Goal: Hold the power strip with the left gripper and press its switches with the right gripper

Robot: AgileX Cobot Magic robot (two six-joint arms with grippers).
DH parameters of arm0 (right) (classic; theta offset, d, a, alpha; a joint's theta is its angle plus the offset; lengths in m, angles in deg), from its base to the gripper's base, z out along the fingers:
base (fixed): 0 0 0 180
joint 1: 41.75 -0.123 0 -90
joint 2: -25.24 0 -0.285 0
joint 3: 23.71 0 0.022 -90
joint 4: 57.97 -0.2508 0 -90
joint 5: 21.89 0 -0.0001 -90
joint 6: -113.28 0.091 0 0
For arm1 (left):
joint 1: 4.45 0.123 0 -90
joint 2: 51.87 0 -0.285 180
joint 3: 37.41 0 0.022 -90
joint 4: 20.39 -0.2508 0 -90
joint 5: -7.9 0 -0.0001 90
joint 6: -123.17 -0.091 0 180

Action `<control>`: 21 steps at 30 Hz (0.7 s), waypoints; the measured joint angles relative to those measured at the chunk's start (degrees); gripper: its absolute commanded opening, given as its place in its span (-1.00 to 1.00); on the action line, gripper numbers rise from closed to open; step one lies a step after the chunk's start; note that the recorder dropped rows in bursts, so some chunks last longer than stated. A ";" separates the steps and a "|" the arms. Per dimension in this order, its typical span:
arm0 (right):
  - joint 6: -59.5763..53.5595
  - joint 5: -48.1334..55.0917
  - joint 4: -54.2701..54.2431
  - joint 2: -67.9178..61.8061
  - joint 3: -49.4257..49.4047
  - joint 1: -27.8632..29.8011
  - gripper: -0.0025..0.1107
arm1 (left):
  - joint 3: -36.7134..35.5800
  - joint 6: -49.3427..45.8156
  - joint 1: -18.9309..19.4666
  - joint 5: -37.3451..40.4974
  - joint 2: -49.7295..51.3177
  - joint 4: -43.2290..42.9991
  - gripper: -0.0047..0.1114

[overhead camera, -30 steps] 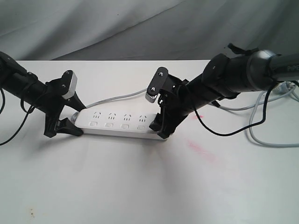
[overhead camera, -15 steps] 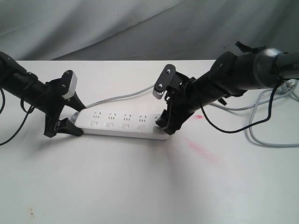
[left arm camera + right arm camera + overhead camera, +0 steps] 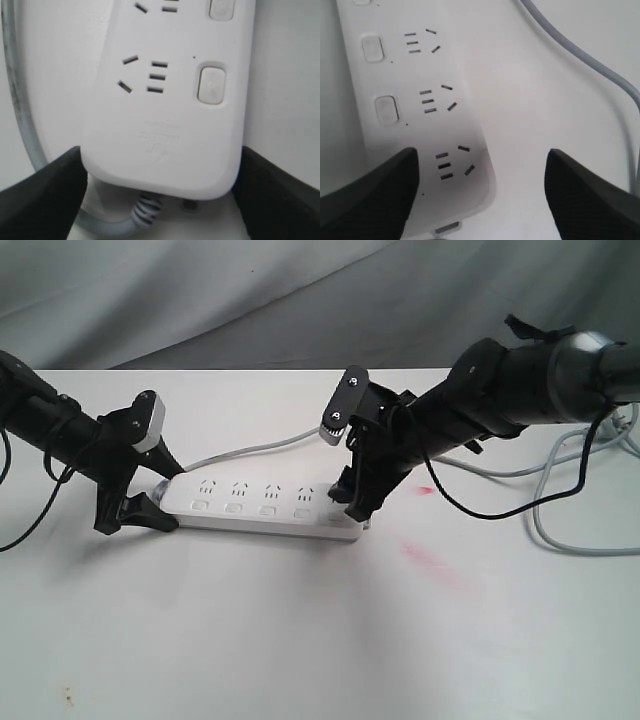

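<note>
The white power strip (image 3: 258, 507) lies flat on the table, its grey cord (image 3: 250, 448) leaving from the left end. My left gripper (image 3: 140, 512) holds that end; in the left wrist view its black fingers (image 3: 45, 195) press both sides of the power strip (image 3: 165, 125), beside one switch (image 3: 212, 85). My right gripper (image 3: 355, 503) stands open over the strip's right end. In the right wrist view one of its fingers (image 3: 367, 195) hovers over the strip's button row and hides the last switch, while two switches (image 3: 386, 110) show farther along.
Loose grey cables (image 3: 585, 510) loop on the table at the right. A pink smear (image 3: 430, 560) marks the white tabletop (image 3: 300, 640) just right of the strip. Grey cloth hangs behind the table.
The right gripper has risen slightly over the strip's right end, and its wrist has swung back a little. The left arm and the strip have not moved.
</note>
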 measured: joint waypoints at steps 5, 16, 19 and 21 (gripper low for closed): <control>-0.12 0.11 0.00 -0.10 0.00 -0.76 0.20 | 0.00 0.00 0.00 0.00 0.00 0.00 0.21; -0.12 0.11 0.40 -1.29 -0.23 -0.76 0.20 | 0.00 0.00 0.00 0.00 0.00 0.00 0.21; -0.12 -0.33 0.40 -1.29 -1.37 -0.65 0.20 | 0.00 0.00 0.00 0.00 0.00 0.00 0.21; -0.12 -0.71 0.28 -1.29 -1.88 -0.65 0.20 | 0.00 0.00 0.00 0.00 0.00 0.00 0.21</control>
